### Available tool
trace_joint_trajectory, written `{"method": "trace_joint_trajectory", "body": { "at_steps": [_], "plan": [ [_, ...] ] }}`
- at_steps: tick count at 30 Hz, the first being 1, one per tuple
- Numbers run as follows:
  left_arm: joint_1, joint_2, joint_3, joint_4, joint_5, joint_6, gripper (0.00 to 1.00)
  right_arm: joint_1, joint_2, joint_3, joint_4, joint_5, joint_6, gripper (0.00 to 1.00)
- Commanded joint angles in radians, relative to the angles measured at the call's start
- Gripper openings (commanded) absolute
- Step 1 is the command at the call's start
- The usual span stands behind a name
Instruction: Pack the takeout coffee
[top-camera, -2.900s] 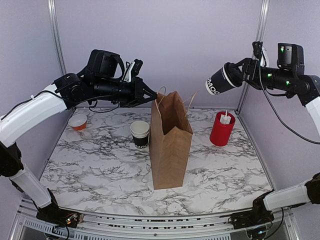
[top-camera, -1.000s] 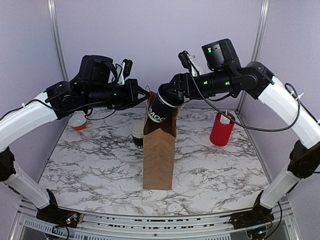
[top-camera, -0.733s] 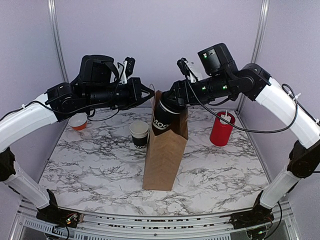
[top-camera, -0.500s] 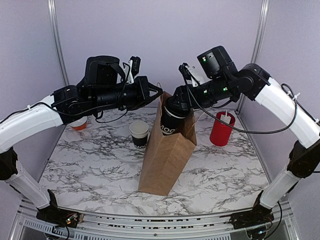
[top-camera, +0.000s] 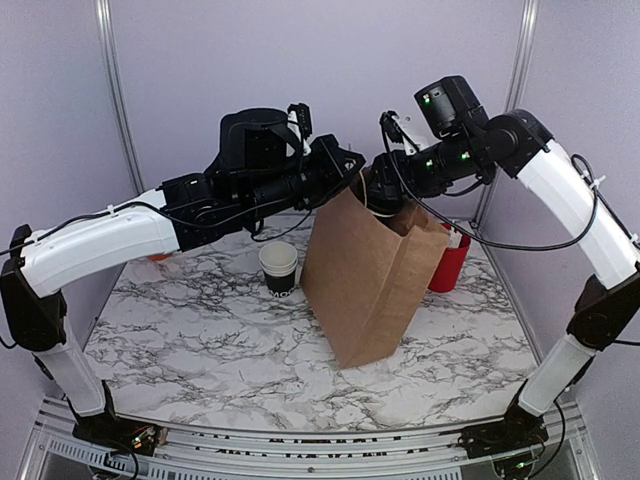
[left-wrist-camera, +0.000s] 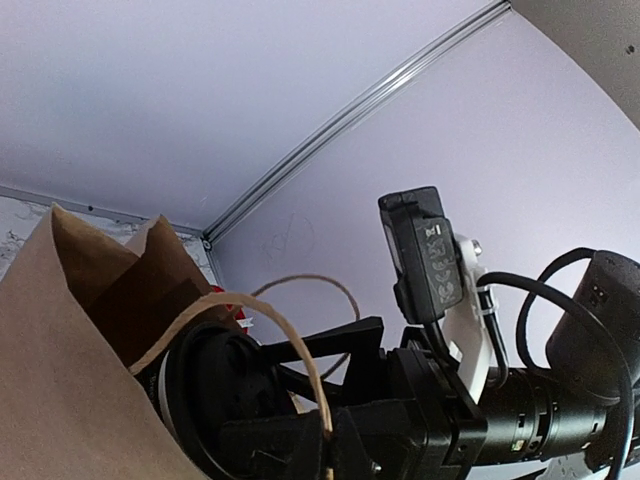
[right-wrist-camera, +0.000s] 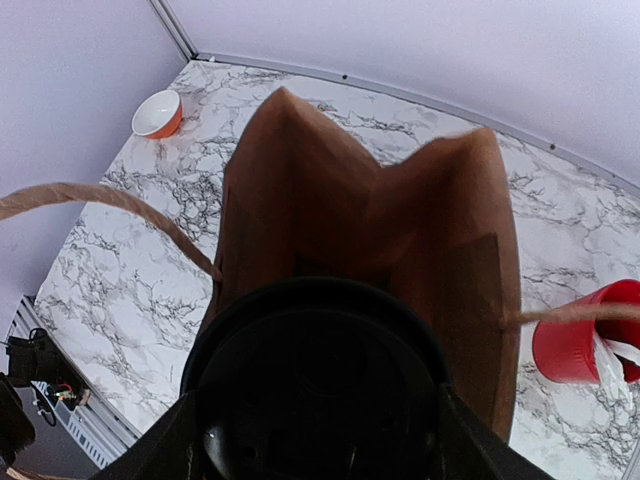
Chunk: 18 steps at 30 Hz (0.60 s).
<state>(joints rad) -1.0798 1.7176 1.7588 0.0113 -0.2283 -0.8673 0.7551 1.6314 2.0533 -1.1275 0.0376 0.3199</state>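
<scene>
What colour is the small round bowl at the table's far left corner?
Orange outside, white inside; the bowl shows best in the right wrist view.

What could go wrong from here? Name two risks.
1. The paper bag leans steeply, held by its handle in the left end effector; it may topple, perhaps against the red cylinder.
2. The right end effector holds the takeout coffee at the bag's mouth; dropped there, it could land sideways and leak.

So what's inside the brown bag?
The lidded takeout coffee hangs in the mouth of the brown bag, gripped by the right tool. The bag's bottom is hidden behind the cup.
</scene>
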Motion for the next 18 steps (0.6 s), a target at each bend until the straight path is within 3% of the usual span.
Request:
{"method": "trace_joint_trajectory", "body": {
  "at_steps": [1,10,18],
  "plan": [
    [-0.009,-0.018,-0.029,0.136,-0.097,-0.037,0.0,-0.003,0.024,0.044,-0.046,0.013,-0.02,0.53],
    [-0.02,-0.115,-0.239,0.178,-0.058,-0.029,0.0,-0.001,0.004,-0.079,-0.01,-0.008,-0.011,0.52],
    [-0.041,-0.172,-0.366,0.181,-0.034,-0.041,0.0,0.027,0.031,-0.07,-0.04,-0.014,-0.026,0.51]
  ]
}}
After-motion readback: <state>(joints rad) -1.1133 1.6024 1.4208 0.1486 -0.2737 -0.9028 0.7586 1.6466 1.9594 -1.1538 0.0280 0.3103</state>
